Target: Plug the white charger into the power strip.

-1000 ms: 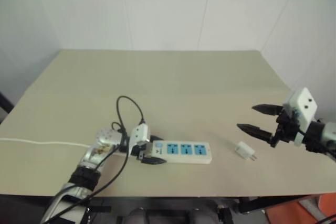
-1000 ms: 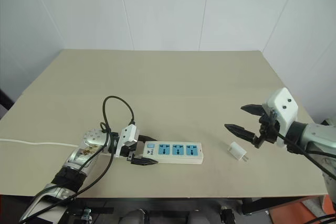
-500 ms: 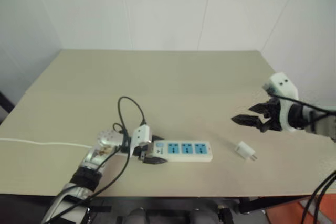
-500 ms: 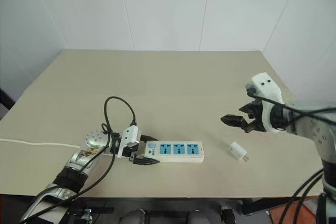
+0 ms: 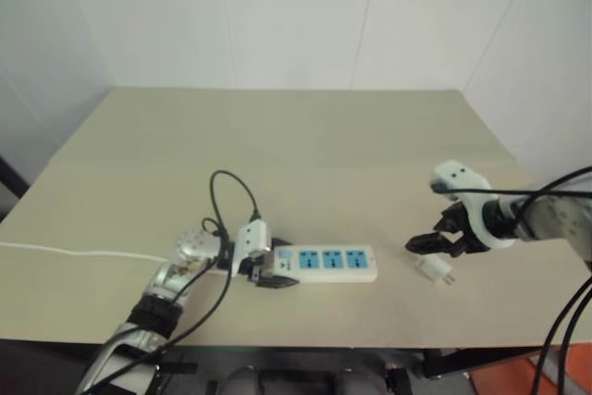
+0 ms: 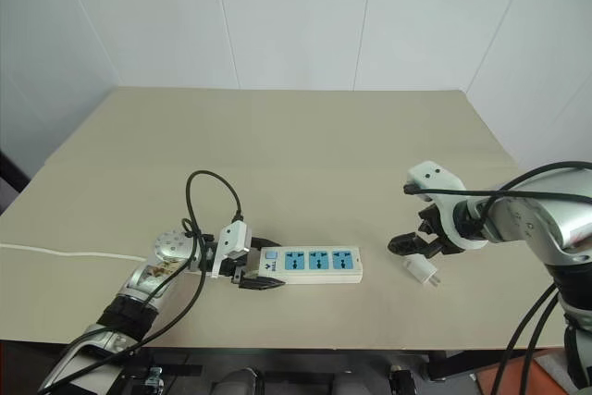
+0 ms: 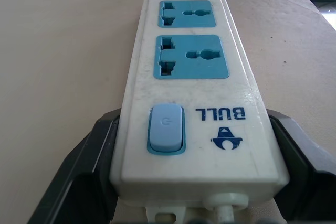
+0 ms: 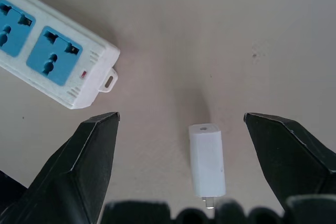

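Beige tabletop (image 6: 305,150), white panelled walls behind, corner at far rt.

Near edge, robot's left: left gripper (image 6: 260,277) w/ black fingers (image 7: 86,174) clamped on either side of the switch end of the power strip (image 6: 310,264). Wrist view shows fingers pressed vs both long sides of the strip, blue rocker switch (image 7: 166,128) betw them, "BULL" logo beside it, three blue socket faces running away in a row. Strip lies flat, long axis roughly parallel to near table edge, sockets up. Black cable (image 6: 211,199) loops up off the left wrist; thin white cord (image 6: 65,253) trails off toward left table edge.

Right of strip, apart from it: the white charger (image 6: 420,270), lying on its side on the table, prongs pointing toward near-right. Right gripper (image 6: 413,245) hangs just above it, tilted down, fingers (image 8: 89,163) spread wide, nothing betw them but the charger below; not touching it. Wrist view: charger sits betw the two open fingers, prong end nearest the palm, strip's far end off to one side.

Far half of table bare.
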